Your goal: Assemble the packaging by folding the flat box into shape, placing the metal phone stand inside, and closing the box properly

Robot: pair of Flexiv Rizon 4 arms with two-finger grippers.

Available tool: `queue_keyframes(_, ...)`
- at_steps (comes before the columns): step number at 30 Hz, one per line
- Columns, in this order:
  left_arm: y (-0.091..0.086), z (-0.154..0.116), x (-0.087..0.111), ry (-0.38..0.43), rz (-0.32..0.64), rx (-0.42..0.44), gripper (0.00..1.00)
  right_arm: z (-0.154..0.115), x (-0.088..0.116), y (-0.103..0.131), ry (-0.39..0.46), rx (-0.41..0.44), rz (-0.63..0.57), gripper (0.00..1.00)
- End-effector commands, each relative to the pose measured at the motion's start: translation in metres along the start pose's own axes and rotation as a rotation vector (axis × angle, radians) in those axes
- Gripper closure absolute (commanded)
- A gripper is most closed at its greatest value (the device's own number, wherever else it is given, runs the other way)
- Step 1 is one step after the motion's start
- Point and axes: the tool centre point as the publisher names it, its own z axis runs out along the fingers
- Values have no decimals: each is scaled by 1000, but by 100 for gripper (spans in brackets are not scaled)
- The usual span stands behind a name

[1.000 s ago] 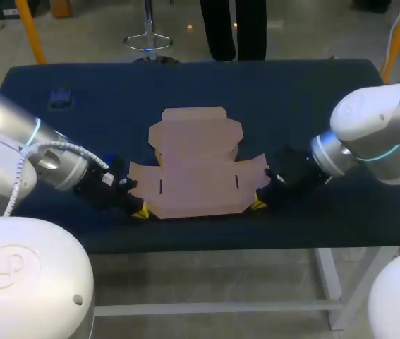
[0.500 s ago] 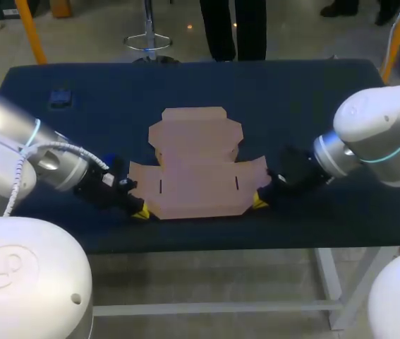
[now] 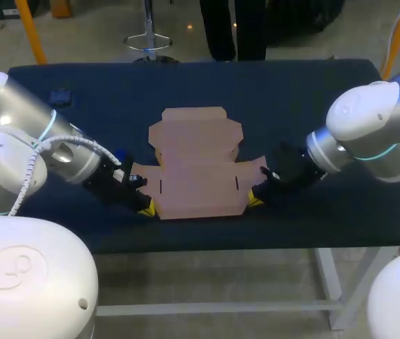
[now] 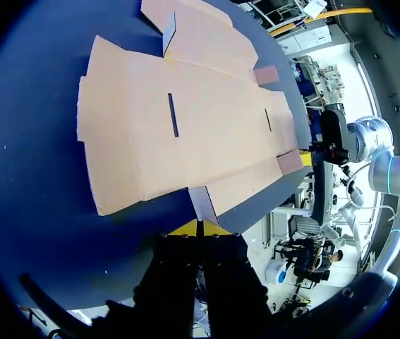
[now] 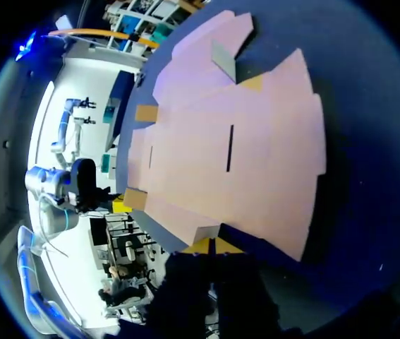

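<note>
The flat cardboard box [image 3: 196,168] lies unfolded in the middle of the dark blue table, near the front edge. My left gripper [image 3: 145,206] sits at its front left corner and my right gripper [image 3: 255,200] at its front right corner. In the left wrist view the box [image 4: 185,120] spreads out ahead, and a small corner flap [image 4: 203,203] runs in between the yellow tips of the shut left gripper [image 4: 200,227]. In the right wrist view the right gripper [image 5: 214,245] is likewise shut on a corner flap [image 5: 201,234] of the box [image 5: 235,148].
A small dark object [image 3: 61,97] lies at the back left of the table [image 3: 312,92]; I cannot tell what it is. The table's front edge runs a short way in front of both grippers. Bare cloth lies behind the box and on either side of it.
My left arm has swung inward and its gripper has shifted slightly right along the box's front edge. The right gripper has edged a little left. The box lies where it was.
</note>
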Motion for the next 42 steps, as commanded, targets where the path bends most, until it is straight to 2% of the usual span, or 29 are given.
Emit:
queue_keyframes(1, -4, 2, 6, -37, 1, -20, 100, 1, 3, 0, -14, 4, 0, 100)
queue_keyframes(18, -3, 12, 15, -71, 21, -51, 100, 14, 15, -3, -106, 31, -30, 100)
queue_keyframes(42, -4, 20, 21, -91, 34, -43, 100, 23, 19, -5, -164, 40, -52, 100)
